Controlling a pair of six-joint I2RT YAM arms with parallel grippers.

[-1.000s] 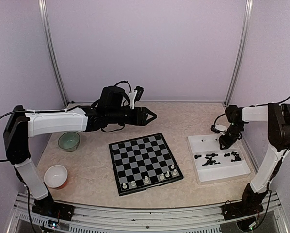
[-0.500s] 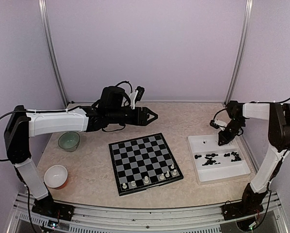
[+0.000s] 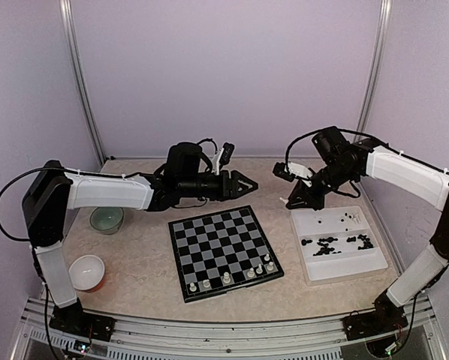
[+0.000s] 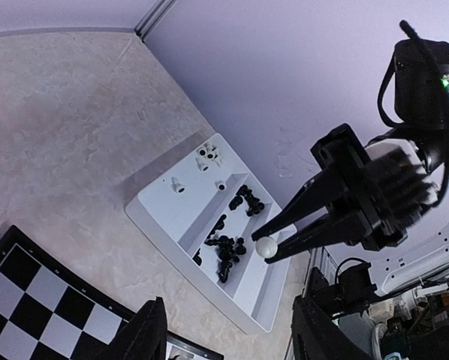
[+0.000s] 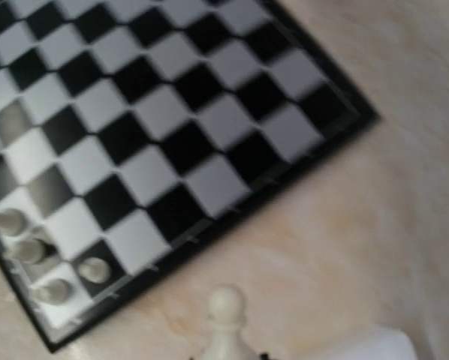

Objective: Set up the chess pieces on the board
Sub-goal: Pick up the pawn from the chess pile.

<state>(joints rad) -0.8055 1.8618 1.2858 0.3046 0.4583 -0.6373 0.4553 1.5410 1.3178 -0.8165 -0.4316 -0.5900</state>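
The mottled beige table (image 3: 142, 262) carried four things. The board (image 3: 224, 251) sat square in the middle, and a white tray (image 3: 339, 264) lay off to its right. On the left stood a green bowl (image 3: 106, 218), with a white bowl (image 3: 86, 271) nearer the front edge.

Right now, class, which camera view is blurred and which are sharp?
Right wrist view: blurred, black-and-grey checked chessboard smeared, cream-white pawn soft. Left wrist view: sharp on the white rectangular tray. Top external view: evenly lit, sharp.

pawn (image 5: 226, 324) base cropped, board (image 5: 172, 142) blurred
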